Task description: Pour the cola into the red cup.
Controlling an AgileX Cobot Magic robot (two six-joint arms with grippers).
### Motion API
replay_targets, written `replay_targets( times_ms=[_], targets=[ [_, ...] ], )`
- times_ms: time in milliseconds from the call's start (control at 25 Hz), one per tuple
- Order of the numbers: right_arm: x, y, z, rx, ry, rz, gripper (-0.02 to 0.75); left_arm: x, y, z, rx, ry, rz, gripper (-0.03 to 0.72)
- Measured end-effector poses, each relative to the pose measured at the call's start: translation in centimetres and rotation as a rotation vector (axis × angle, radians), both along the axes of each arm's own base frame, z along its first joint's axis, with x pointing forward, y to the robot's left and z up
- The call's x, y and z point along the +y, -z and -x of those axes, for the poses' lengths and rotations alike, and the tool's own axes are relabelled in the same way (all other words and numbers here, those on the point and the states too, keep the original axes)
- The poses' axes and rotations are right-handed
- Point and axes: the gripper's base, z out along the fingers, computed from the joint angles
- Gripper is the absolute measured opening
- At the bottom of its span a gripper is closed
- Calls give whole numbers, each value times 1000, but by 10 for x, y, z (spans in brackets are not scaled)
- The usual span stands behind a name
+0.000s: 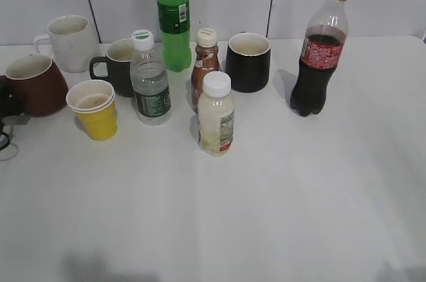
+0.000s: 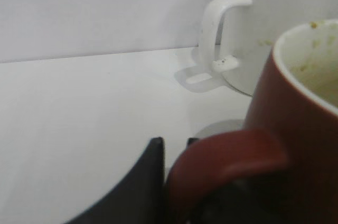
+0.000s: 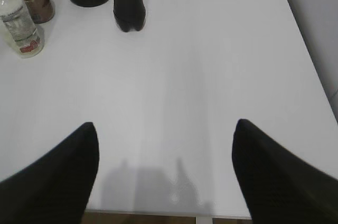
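Observation:
The cola (image 1: 319, 62) stands upright at the back right of the table, dark drink in a clear bottle with a red label; it also shows in the right wrist view (image 3: 127, 2). The red cup (image 1: 36, 86) stands at the far left. My left gripper (image 2: 174, 142) is shut on the red cup's handle (image 2: 227, 155), and only a dark bit of it shows at the left edge of the exterior view (image 1: 5, 104). My right gripper (image 3: 165, 129) is open and empty above the table's front edge, well short of the cola. It is out of the exterior view.
A white mug (image 1: 70, 42) stands right behind the red cup. A yellow paper cup (image 1: 96, 109), two black mugs (image 1: 120, 66) (image 1: 248, 61), a water bottle (image 1: 150, 79), a green bottle (image 1: 174, 16), a brown sauce bottle (image 1: 205, 62) and a white-capped bottle (image 1: 216, 116) crowd the back left and middle.

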Motion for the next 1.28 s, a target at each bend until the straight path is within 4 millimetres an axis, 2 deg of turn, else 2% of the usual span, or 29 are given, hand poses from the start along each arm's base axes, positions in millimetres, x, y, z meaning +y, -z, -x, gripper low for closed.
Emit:
replay_targets(
  times_ms=[160, 280, 320, 400, 520, 600, 680, 800, 920, 1080, 1160, 1280],
  targets=[
    [2, -2, 1, -8, -17, -27, 575, -1, -3, 4, -1, 3, -6, 63],
    [4, -20, -14, -128, -30, -26, 534, -3, -25, 13, -17, 1, -21, 60],
    [5, -27, -24, -181, -33, -19, 528, -4, -34, 18, -27, 1, -24, 60],
    [8, -40, -58, -287, -28, -22, 520, -7, -60, 27, -75, 1, -37, 60],
    [11, -38, -118, -342, 16, -69, 518, -14, -95, 45, -138, 8, -56, 59],
    [12, -27, -158, -345, 57, -87, 515, -19, -112, 55, -162, 17, -71, 59],
    [15, -5, -198, -321, 84, -98, 514, -25, -130, 61, -176, 28, -92, 59],
    [26, 24, -235, -318, 25, -135, 514, -36, -150, 67, -185, 54, -124, 59],
    [37, 61, -259, -251, -64, -152, 519, -49, -167, 73, -184, 82, -129, 59],
    [45, 107, -276, -151, -123, -162, 633, -65, -179, 81, -121, 109, -132, 59],
    [47, 125, -282, -130, -136, -174, 669, -72, -182, 84, -87, 130, -150, 59],
    [51, 136, -295, -153, -161, -190, 685, -84, -187, 88, -79, 167, -164, 59]
  ],
)
